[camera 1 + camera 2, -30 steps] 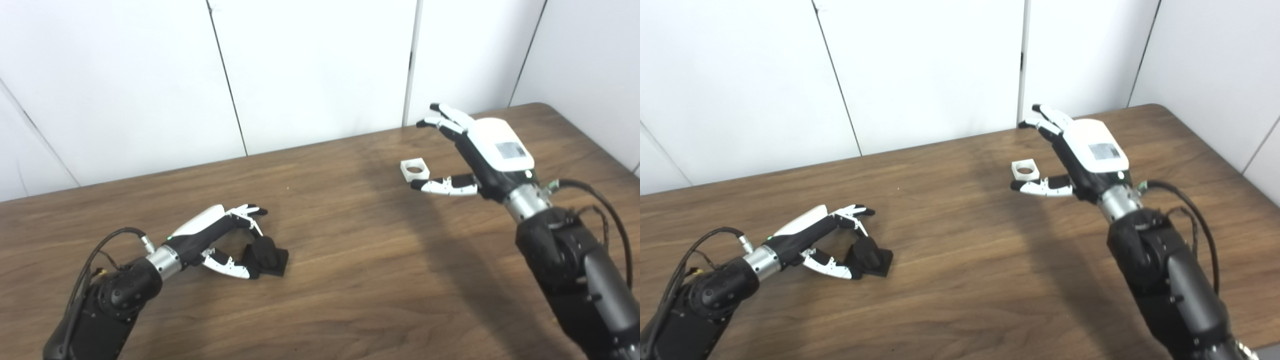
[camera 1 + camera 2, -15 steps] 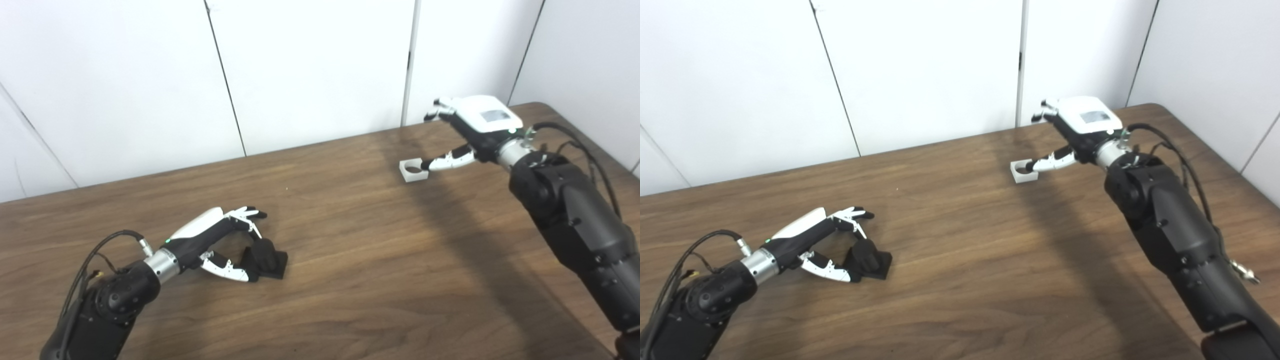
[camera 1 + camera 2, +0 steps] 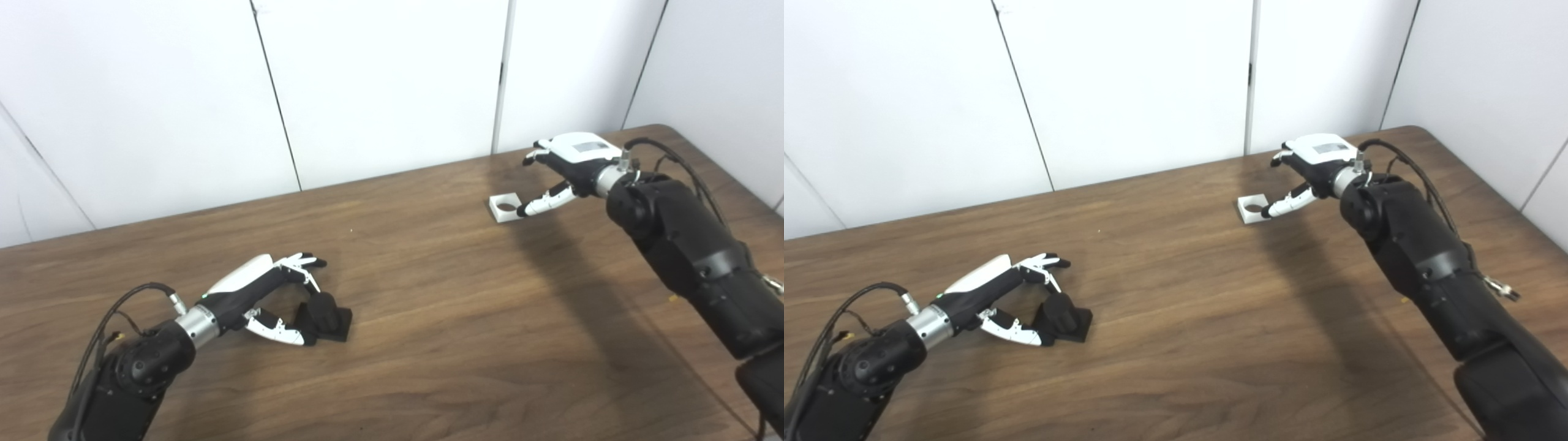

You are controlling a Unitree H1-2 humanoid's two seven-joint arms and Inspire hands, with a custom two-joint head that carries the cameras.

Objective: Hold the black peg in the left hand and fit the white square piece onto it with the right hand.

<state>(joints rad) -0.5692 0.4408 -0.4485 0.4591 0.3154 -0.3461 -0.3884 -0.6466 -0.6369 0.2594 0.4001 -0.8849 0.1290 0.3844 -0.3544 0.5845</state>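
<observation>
The black peg (image 3: 324, 315), a short cylinder on a square black base, lies on the wooden table (image 3: 429, 306) at the near left. My left hand (image 3: 269, 294) is part shut on it, fingers arched above and thumb low against its left side. The white square piece (image 3: 506, 207), with a round hole, lies flat at the far right of the table. My right hand (image 3: 566, 168) is open just right of the piece, its thumb tip touching or nearly touching the near right edge, fingers curled above and behind.
White wall panels (image 3: 380, 86) stand right behind the table's far edge. The table's right corner (image 3: 661, 130) curves off close to my right hand. My right forearm (image 3: 686, 245) stretches over the table's right side.
My right hand has reached forward and come down beside the white piece, its thumb now at the piece's edge. The left hand and the peg have stayed put.
</observation>
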